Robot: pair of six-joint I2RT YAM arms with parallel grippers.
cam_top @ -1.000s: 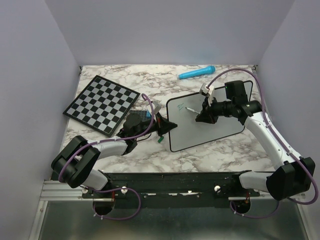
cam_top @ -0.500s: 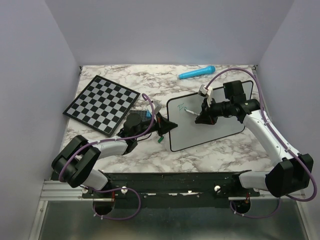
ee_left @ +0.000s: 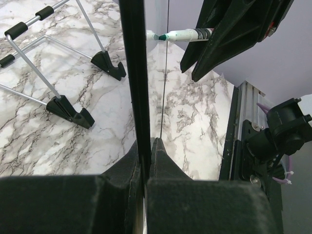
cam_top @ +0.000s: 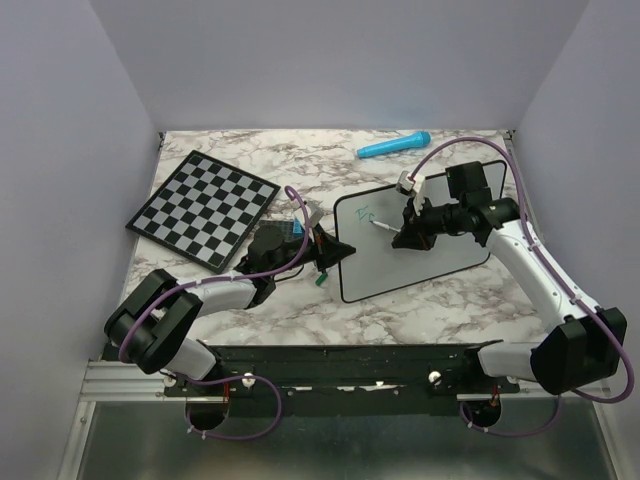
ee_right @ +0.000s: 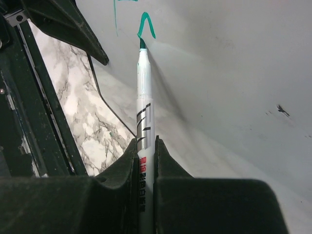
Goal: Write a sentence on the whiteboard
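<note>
The whiteboard (cam_top: pixel 400 272), at 3 o'clock on the bench (cam_top: pixel 300 170), is pinched by the left end effector (cam_top: pixel 333 252), the marker (ee_right: pixel 143 87) by the right end effector (ee_right: pixel 145 146). The sentence (ee_right: pixel 145 24), barely begun, could be spoiled if the whiteboard is pushed askew by tip pressure.

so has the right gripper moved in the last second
Yes, slightly. The right gripper, holding the marker, has shifted left in the top view, toward the left edge of the whiteboard.
</note>
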